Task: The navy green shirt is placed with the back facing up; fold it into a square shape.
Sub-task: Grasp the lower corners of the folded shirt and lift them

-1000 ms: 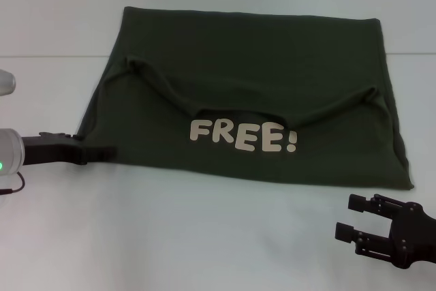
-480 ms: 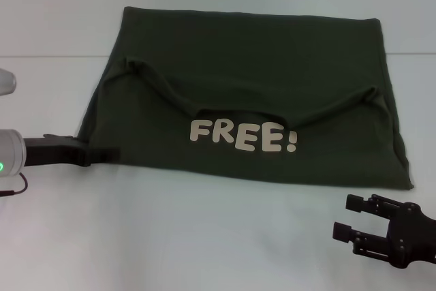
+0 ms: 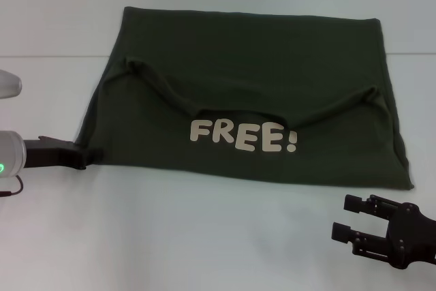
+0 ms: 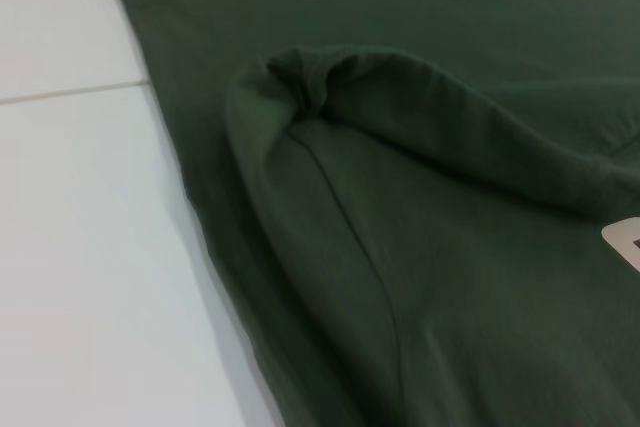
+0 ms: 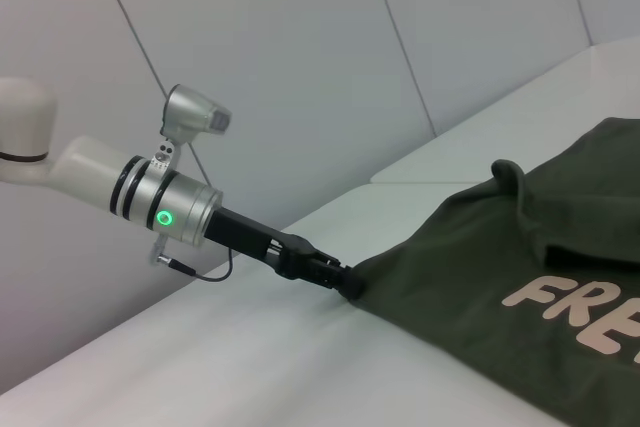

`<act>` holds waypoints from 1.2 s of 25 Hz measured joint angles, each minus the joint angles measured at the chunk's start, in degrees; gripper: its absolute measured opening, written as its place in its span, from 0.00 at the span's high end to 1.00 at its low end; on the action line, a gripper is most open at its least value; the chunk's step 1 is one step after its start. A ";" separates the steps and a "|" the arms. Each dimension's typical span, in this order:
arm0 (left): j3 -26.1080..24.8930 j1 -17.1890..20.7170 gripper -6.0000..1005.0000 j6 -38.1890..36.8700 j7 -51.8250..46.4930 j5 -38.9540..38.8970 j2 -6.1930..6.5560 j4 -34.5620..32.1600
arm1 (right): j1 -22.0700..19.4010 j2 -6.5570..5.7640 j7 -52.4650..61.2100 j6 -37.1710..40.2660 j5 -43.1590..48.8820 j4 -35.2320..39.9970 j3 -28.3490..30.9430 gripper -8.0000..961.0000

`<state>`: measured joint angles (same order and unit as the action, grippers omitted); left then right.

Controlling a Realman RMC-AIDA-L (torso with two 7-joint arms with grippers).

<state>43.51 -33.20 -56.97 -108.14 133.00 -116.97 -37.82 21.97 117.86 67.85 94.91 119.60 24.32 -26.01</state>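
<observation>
navy green shirt (image 3: 252, 86): lies spread on the white table (image 3: 170, 236), folded once so a near layer with cream "FREE!" lettering (image 3: 243, 136) faces up over a plain far layer; it fills the middle of the head view
fold edges: a curved hem runs across the shirt just above the lettering, bunched at both ends
left gripper (image 3: 92, 156): low at the shirt's near left corner, its dark tip touching the cloth edge; whether its fingers pinch the fabric I cannot tell
left wrist view: olive cloth close up, a rolled fold ridge (image 4: 330, 72) rising off the flat layer, white table beside it
right gripper (image 3: 347, 217): over bare table, near the shirt's near right corner but apart from it, fingers spread, holding nothing
right wrist view: the left arm reaching to the shirt corner (image 5: 355, 285)
</observation>
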 joint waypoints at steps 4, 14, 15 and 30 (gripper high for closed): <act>-0.11 -0.02 0.74 -0.01 0.00 0.02 -0.01 -0.07 | 0.00 0.00 0.12 0.13 -0.13 0.02 0.01 0.19; -0.24 -0.03 0.96 -0.52 0.03 -0.02 0.11 -0.27 | 0.07 -1.40 14.53 -2.09 -0.31 4.92 1.00 0.19; -0.26 -0.03 0.96 -0.61 0.03 -0.10 0.19 -0.29 | 0.02 -1.76 20.31 -3.06 -0.20 7.39 0.98 0.19; -0.54 -0.93 0.96 -5.34 0.58 -0.82 1.76 0.27 | 9.65 -8.94 64.30 -8.35 17.80 17.55 -0.11 0.21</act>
<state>42.97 -34.12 -62.31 -107.56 132.18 -115.21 -37.54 31.62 108.91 132.15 86.55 137.40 41.88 -26.12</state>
